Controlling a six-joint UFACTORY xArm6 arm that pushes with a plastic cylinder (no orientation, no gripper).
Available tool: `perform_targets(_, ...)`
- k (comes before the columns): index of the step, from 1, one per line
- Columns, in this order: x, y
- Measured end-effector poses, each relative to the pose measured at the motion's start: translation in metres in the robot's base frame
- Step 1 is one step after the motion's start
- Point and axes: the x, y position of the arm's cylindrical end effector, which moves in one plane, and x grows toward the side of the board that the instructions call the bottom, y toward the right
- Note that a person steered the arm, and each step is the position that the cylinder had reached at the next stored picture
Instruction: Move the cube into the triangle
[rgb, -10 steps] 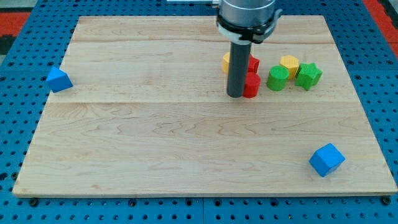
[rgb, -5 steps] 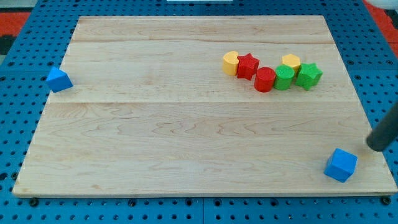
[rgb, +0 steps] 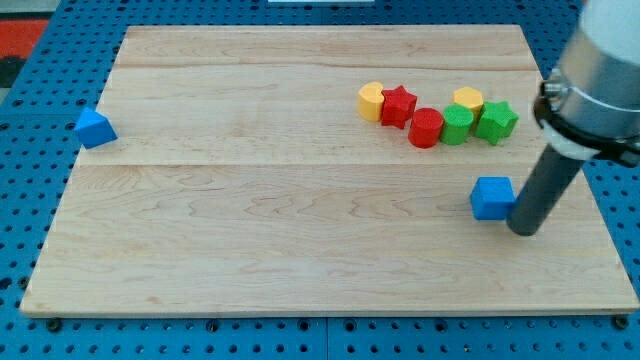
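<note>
The blue cube (rgb: 491, 197) lies on the wooden board (rgb: 300, 240) at the view's right, below the cluster of blocks. My tip (rgb: 524, 229) rests on the board just right of the cube, touching or nearly touching its right side. The blue triangle (rgb: 94, 127) sits at the board's left edge, far from the cube.
A row of blocks stands at the upper right: a yellow block (rgb: 371, 100), a red star (rgb: 398, 105), a red cylinder (rgb: 426, 127), a green cylinder (rgb: 458, 124), a yellow block (rgb: 467, 99) and a green star (rgb: 496, 120). Blue pegboard surrounds the board.
The rod left the red blocks and swung to the lower right. The blue cube has moved up and left from the lower-right corner, with my tip now on its right side.
</note>
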Motion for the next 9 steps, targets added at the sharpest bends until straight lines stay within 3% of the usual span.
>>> perform_targets(1, -0.023, -0.013)
perform_targets(2, -0.037, -0.092)
perform_targets(3, -0.061, -0.134)
perform_targets(5, -0.114, -0.13)
perform_targets(9, -0.112, -0.388)
